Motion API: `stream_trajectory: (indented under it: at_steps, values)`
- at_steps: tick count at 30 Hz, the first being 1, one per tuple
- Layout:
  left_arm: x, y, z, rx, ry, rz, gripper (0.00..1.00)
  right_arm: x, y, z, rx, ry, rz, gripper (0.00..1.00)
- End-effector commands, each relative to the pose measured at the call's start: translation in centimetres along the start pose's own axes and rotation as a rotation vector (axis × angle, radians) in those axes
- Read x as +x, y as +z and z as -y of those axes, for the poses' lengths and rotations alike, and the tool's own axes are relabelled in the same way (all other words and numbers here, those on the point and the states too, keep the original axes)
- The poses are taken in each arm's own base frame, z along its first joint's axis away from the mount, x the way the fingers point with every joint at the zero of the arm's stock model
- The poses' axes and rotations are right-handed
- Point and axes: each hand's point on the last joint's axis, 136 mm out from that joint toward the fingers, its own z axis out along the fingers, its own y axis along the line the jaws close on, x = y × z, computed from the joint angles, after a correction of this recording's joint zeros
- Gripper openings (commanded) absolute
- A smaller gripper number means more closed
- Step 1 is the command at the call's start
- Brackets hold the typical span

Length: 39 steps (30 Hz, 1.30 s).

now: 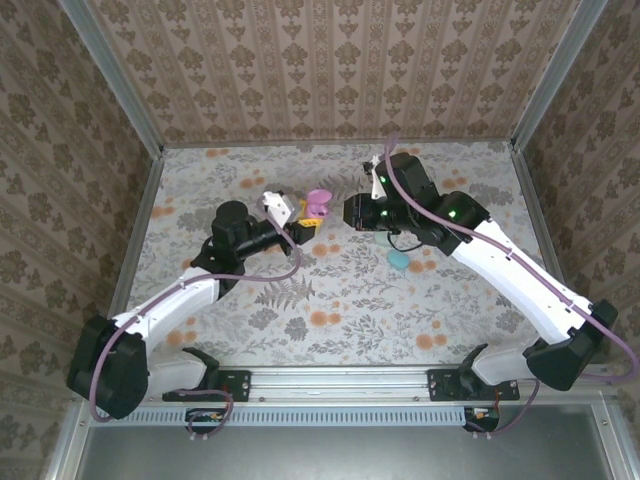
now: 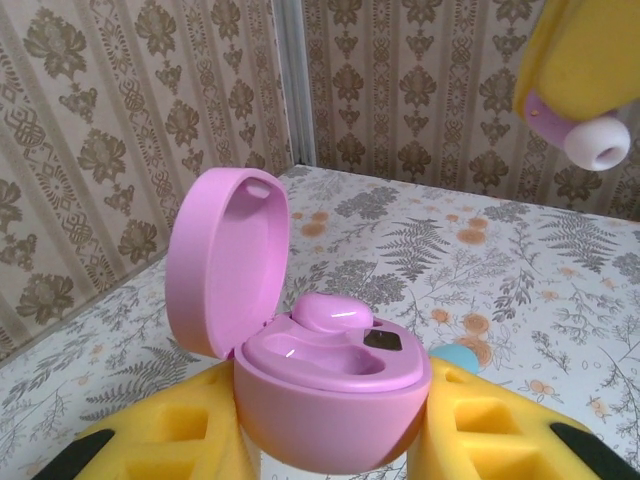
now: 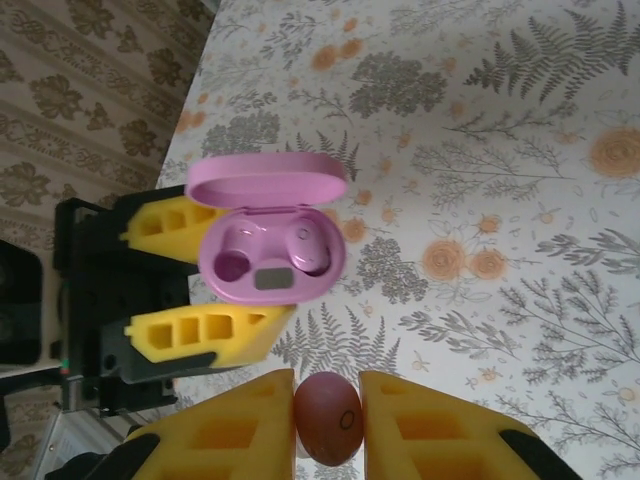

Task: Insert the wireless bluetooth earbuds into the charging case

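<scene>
Pinching the light, likely slippery earbud (image 3: 328, 425) at its rounded sides, the right end effector (image 3: 327, 385) needs gentleness — the left end effector (image 2: 335, 440) clamps the charging case (image 2: 215, 260).

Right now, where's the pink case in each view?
Top: case mid-frame, slightly above centre.
Left wrist: case bottom centre, lid open.
Right wrist: case left of centre.
Landmark: yellow left fingers clamping it.
</scene>
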Motion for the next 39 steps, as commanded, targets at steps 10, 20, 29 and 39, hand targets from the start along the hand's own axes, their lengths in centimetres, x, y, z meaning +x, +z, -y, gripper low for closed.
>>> stream_trajectory:
  at_steps: [10,20,29,39]
  values:
    - [-2.8,0.5,0.9,0.035,0.099,0.065,0.33,-1.8,3.2,-2.8,-0.017,-0.023,0.008,0.22]
    - [-2.8,0.3,1.0,0.033,0.099,0.064,0.33,-1.5,4.6,-3.1,0.001,-0.028,-0.008,0.22]
    - [-3.0,0.2,1.0,0.031,0.099,0.069,0.33,-1.1,5.6,-2.7,0.057,-0.049,-0.018,0.22]
    - [-3.3,0.1,0.7,0.013,0.098,0.073,0.33,-0.2,5.9,-3.3,0.033,-0.059,-0.059,0.27]
